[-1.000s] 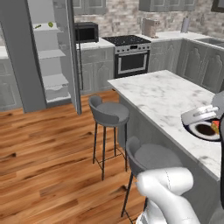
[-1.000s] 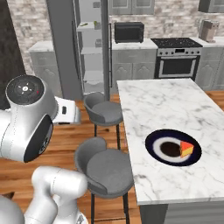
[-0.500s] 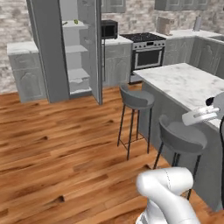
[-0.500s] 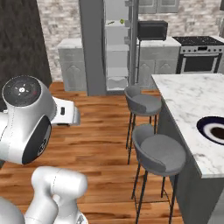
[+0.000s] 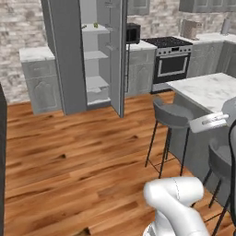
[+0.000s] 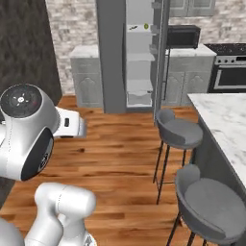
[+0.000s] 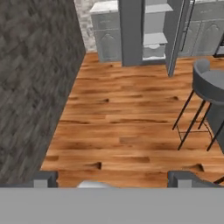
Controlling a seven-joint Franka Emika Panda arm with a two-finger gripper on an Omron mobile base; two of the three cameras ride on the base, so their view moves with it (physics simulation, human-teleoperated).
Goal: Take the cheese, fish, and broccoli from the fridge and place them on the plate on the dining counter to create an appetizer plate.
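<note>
The dark-grey fridge (image 5: 64, 55) (image 6: 111, 53) (image 7: 131, 30) stands open ahead, its pale shelves showing. On its upper shelf sits the small yellow-green broccoli (image 5: 96, 25) (image 6: 146, 26). A faint slender shape to its left may be the fish (image 6: 135, 29); it is too small to be sure. My gripper (image 7: 113, 179) hangs open over the wood floor, far from the fridge, with nothing between its fingertips (image 7: 43, 178). A corner of the marble dining counter (image 5: 207, 90) (image 6: 226, 115) lies to the right. The plate and the cheese are out of view.
The open fridge door (image 5: 118, 55) (image 6: 161, 53) juts toward me. Two grey stools (image 5: 173, 115) (image 6: 180, 132) stand along the counter. A black microwave (image 5: 132, 33) and a stove (image 5: 173, 62) are at the back. A dark wall (image 7: 35, 87) is on the left.
The base has swung away from the dining counter toward the fridge, so the whole scene shifted right. The plate with the cheese slid out of view. The gripper stays open.
</note>
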